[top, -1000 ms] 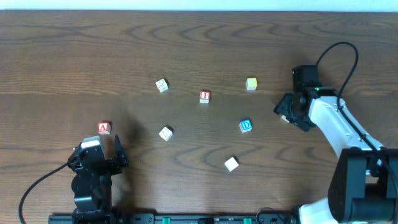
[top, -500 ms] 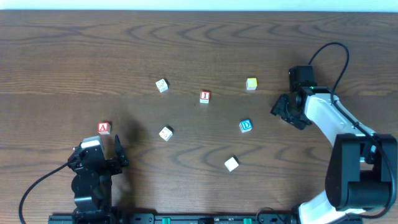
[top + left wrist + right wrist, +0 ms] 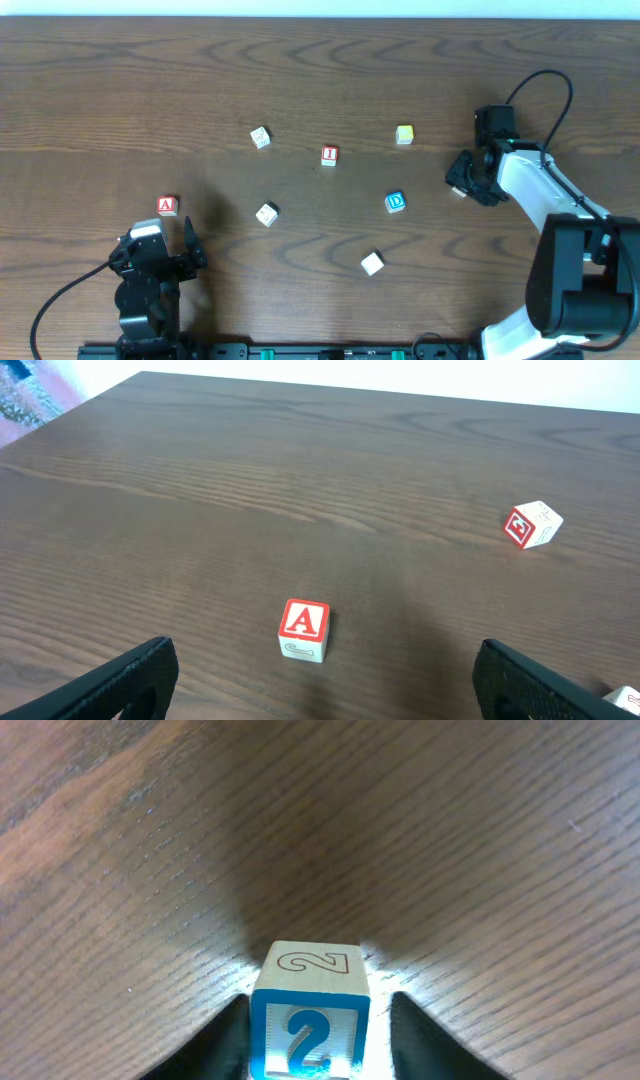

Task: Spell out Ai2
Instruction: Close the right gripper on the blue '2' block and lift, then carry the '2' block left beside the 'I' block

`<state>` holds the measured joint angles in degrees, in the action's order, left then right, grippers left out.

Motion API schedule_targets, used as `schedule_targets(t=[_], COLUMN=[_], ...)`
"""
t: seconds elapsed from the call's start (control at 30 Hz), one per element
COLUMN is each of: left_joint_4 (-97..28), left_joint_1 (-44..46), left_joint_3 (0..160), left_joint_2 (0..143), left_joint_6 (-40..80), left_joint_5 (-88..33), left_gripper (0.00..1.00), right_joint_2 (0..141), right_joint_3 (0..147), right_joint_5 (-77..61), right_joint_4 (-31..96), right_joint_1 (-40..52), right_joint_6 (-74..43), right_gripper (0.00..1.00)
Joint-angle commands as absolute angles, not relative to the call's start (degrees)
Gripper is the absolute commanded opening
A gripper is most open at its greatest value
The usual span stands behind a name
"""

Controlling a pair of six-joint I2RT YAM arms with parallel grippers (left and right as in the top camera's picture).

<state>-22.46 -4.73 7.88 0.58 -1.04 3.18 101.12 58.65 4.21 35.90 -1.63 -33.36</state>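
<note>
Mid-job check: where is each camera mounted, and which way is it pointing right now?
Overhead: above the table, looking straight down; shows the left end effector and right end effector.
Left wrist: low over the table, looking forward at the A block; its own open fingers sit in the bottom corners.
Right wrist: looking steeply down at the 2 block, held between its fingers.
Shared: overhead and left wrist both show the A block.

Robot lab — wooden table (image 3: 100, 80), cabled arms (image 3: 540, 190)
</note>
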Motion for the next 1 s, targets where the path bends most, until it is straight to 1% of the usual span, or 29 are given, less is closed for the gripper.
schedule_targets(t=[0.0,0.07,0.13,0.47,0.7,0.73,0.97], left_joint_4=[-22.7,-22.7,-22.7,-22.7,-22.7,-22.7,-22.7], left_joint_1=[-4.8,-4.8,-4.8,-4.8,-4.8,-4.8,-4.8], left_joint_3=[6.7,6.7,6.7,6.7,6.7,6.7,6.7], left_joint_2=[0.3,0.3,0.3,0.3,0.3,0.3,0.3], left_joint_6=[-0.2,-0.2,-0.2,-0.2,-0.2,-0.2,-0.2], left_joint_5=[3.3,3.3,3.3,3.3,3.3,3.3,3.3], left_gripper=[0.95,0.95,0.95,0.95,0.95,0.95,0.95], right_joint_2=[101.3,101.3,101.3,101.3,100.7,100.4,93.1], right_joint_3=[58.5,58.5,58.5,58.5,59.3,59.4,60.5], right_joint_5=[4.0,4.0,4.0,3.2,-2.2,-3.0,-5.0], right_joint_4=[35.7,35.7,35.8,35.7,35.7,35.7,35.7], right_joint_1=[-2.1,-2.1,-2.1,-2.1,-2.1,-2.1,-0.4], right_joint_6=[-33.1,-33.1,-33.1,-30.1,-29.5,-29.4,-28.1], right_gripper=[0.36,0.31,0.22,0.18,0.02,0.01,0.01])
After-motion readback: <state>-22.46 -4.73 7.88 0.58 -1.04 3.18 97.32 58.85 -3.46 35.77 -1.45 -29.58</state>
